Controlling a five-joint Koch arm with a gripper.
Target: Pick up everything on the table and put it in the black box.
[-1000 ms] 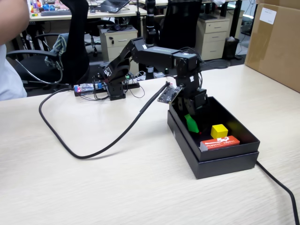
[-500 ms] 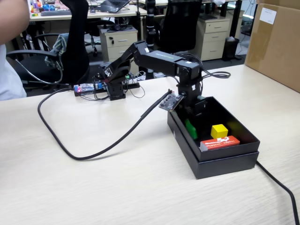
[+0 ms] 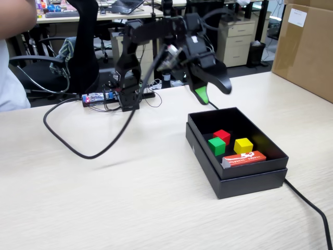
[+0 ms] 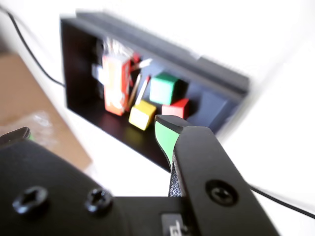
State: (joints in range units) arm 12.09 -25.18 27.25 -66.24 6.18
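Desk (image 3: 104,208): pale wood-grain, bare apart from cables; nothing loose seen on it. Black box (image 3: 244,179) at 4 o'clock of fixed view, walls thin & upright. Gripper (image 3: 212,89) raised above box's far edge, 12 o'clock of it, jaws wide, empty. Green cube (image 3: 217,146) inside box, beside red cube (image 3: 221,136) & yellow cube (image 3: 243,146). Step: drop looks done. Next: prob. retreat to rest; open room at 9 o'clock.
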